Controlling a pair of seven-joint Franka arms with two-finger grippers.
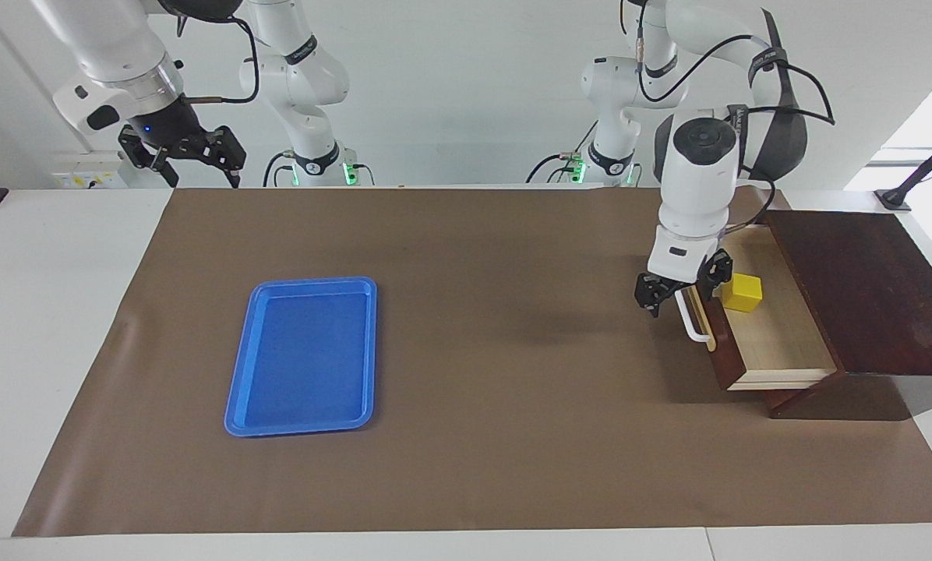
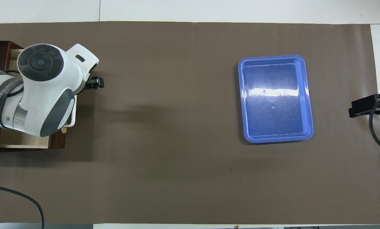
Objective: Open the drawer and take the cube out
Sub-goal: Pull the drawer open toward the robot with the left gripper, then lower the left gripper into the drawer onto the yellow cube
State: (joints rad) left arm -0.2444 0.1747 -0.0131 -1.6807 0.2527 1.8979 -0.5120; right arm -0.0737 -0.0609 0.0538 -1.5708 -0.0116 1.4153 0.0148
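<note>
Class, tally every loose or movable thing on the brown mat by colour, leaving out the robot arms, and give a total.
Yellow: 1, the cube
Blue: 1, the tray
Dark reddish-brown: 1, the drawer in its box
Total: 3

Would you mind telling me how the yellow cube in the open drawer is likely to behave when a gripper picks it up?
The cube looks solid with flat faces, so it will probably stay stiff and sit still, not roll. It is small beside the drawer, so it is likely light. Its smooth, bright sides may be somewhat slippery, so a square grip on two parallel faces seems wise.
</note>
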